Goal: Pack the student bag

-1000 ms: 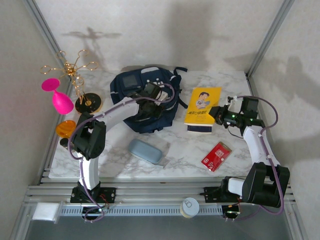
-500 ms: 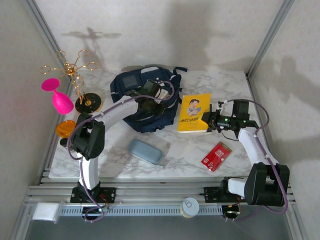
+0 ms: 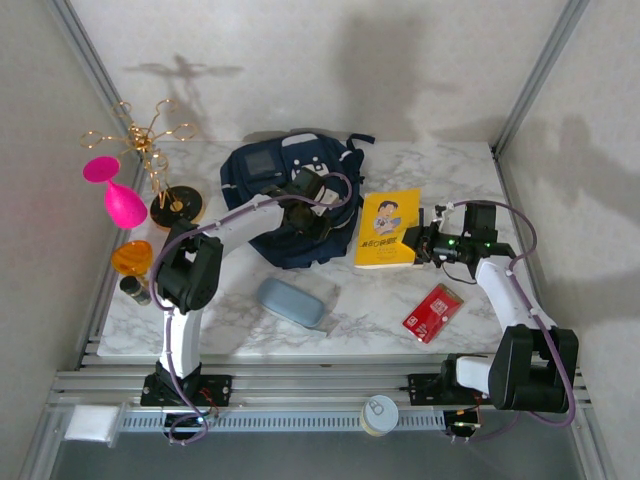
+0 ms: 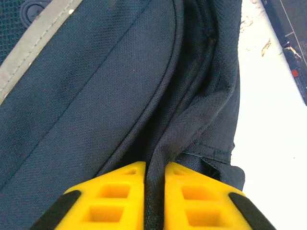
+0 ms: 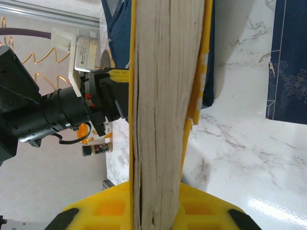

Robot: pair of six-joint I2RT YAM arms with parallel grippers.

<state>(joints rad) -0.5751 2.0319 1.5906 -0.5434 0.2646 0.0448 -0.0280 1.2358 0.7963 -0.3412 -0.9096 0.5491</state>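
Left claw (image 4: 154, 167): part open around bag (image 4: 96, 86) fabric fold. Right claw (image 5: 156, 191): clamped on yellow book (image 5: 160, 96), just beside bag.

Overall light: bright and even, coming from overhead.
Shadows: soft grey arm shapes on the back wall (image 3: 330, 60); the gold stand (image 3: 150, 150) casts a thin shadow there too.
Glare: the marble table (image 4: 273, 143) is washed out white in the left wrist view, with a shiny patch in the right wrist view.
Focus: the bag (image 4: 96, 96) weave is crisp; the yellow fingers (image 4: 115, 201) and the book (image 5: 158, 120) pages are slightly soft.
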